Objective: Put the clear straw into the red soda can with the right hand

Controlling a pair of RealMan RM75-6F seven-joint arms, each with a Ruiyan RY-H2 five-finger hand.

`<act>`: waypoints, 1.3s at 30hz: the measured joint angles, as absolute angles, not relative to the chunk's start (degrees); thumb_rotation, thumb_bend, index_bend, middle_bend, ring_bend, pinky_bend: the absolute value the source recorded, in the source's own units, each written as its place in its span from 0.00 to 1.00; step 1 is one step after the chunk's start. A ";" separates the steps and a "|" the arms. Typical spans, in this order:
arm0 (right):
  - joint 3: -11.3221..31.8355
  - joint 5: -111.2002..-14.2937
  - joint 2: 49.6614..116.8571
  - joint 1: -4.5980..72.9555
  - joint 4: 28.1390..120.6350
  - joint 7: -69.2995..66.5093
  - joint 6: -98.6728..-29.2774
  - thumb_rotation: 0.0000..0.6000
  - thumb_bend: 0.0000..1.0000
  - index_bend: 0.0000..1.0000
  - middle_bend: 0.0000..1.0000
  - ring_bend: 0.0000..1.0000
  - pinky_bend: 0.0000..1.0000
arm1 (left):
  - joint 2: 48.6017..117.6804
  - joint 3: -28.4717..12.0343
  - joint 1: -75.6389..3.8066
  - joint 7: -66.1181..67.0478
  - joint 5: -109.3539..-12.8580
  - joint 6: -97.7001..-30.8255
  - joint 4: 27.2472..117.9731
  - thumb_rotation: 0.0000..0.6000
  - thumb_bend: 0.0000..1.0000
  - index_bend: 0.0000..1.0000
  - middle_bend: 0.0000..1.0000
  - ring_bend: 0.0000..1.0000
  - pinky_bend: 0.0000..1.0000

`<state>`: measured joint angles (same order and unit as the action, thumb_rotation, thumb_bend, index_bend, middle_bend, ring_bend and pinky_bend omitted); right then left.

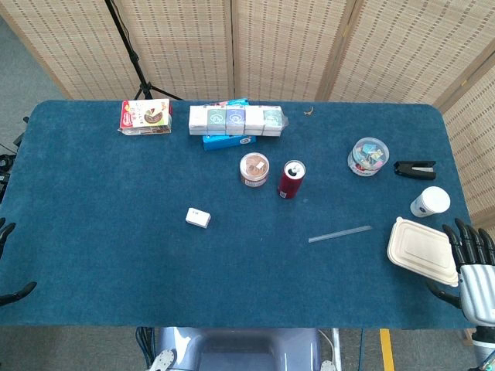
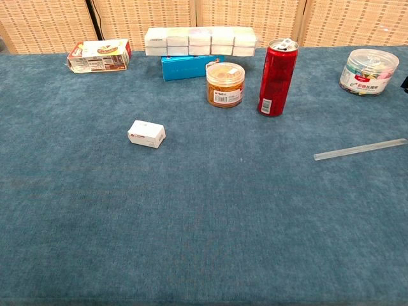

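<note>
On the blue table (image 1: 116, 232) lies a thin clear straw (image 1: 340, 233); right hand (image 1: 470, 263) fingers spread, empty.

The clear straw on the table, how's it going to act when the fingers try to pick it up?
The straw lies flat on the cloth, thin and round, so it will probably roll away if nudged. It looks very light and smooth, likely slippery and easily squashed. The right hand is open and off to its right.
</note>
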<state>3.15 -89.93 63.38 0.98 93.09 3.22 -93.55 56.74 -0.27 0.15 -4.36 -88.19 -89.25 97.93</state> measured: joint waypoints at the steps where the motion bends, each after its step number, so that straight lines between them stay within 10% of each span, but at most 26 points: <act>1: 3.16 -89.96 63.41 0.97 93.07 3.33 -93.50 1.00 0.00 0.00 0.00 0.00 0.00 | 56.75 -0.28 0.12 -4.30 -88.19 -89.19 97.94 1.00 0.01 0.00 0.00 0.00 0.00; 39: 3.78 -90.81 67.09 9.14 90.91 1.32 -79.99 1.00 0.00 0.36 0.00 0.00 0.00 | 56.51 -0.66 -0.06 -4.78 -86.61 -88.19 98.18 1.00 0.01 0.00 0.00 0.00 0.00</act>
